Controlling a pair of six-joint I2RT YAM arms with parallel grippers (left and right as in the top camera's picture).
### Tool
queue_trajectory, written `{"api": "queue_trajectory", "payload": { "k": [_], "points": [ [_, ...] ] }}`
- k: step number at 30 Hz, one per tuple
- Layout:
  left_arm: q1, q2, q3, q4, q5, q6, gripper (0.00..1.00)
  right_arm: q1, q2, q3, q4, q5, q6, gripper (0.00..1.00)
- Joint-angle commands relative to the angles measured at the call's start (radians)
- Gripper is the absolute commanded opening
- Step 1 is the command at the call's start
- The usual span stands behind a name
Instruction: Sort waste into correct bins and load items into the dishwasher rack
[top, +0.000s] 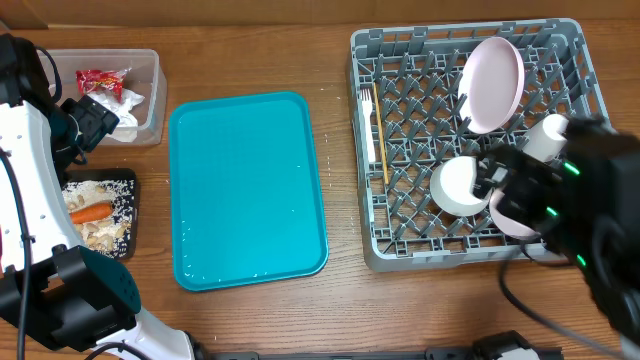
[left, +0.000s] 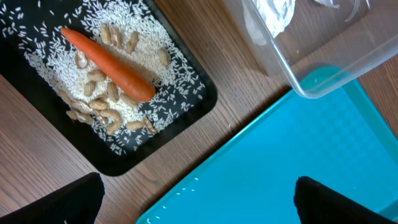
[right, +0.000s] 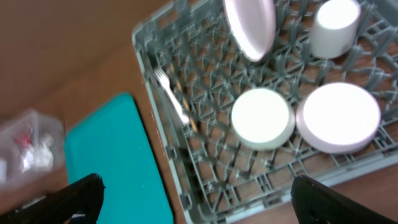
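The dishwasher rack (top: 364, 160), grey with latticed walls and upright pegs, sits at the right of the table. A round whitish-pink plate (top: 491, 84) stands on edge in its far part, with a small white cup (top: 546, 137) to its right. Nearer in, a white bowl (top: 458, 186) and a pinkish bowl (right: 339, 117) rest upside down side by side. A white plastic fork (top: 367, 120) and a thin wooden stick (top: 382, 152) lie along the rack's left wall.

The teal tray (top: 247, 190) lies in the middle of the table. At far left a clear tub (top: 152, 98) holds a small red wrapper (top: 100, 80) and a crumpled white napkin (top: 126, 118). Just near of it, the shallow black tray (left: 205, 102) carries an orange carrot (left: 109, 64) lying on white rice (left: 43, 62) and beige food scraps (left: 106, 115).

The left gripper (left: 199, 202) hovers over the gap between the black tray, the tub and the teal tray, fingers wide apart and holding nothing. The right gripper (right: 199, 199) hangs above the rack's near edge, its fingers also spread wide and empty.
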Motion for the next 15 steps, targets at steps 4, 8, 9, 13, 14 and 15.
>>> {"api": "queue_trajectory", "payload": {
  "k": [4,8,9,13,14,15],
  "points": [
    [-0.002,-0.013,0.005,-0.002,-0.012,-0.012,1.00,-0.133,-0.326,-0.364,0.238,-0.064,-0.006,1.00],
    [-0.002,-0.013,0.005,-0.001,-0.012,-0.012,1.00,-0.136,-0.510,-0.656,0.551,-0.100,-0.006,1.00],
    [-0.002,-0.013,0.005,-0.002,-0.012,-0.012,1.00,-0.141,-0.557,-0.734,0.643,-0.122,-0.006,1.00],
    [-0.002,-0.013,0.005,-0.002,-0.012,-0.012,1.00,-0.198,-0.699,-1.001,0.926,-0.206,-0.006,1.00],
    [-0.002,-0.013,0.005,-0.002,-0.012,-0.012,1.00,-0.216,-0.722,-1.056,0.977,-0.225,-0.006,1.00],
    [-0.002,-0.013,0.005,-0.002,-0.012,-0.012,1.00,-0.229,-0.739,-1.100,1.019,-0.240,-0.006,1.00]
  ]
}}
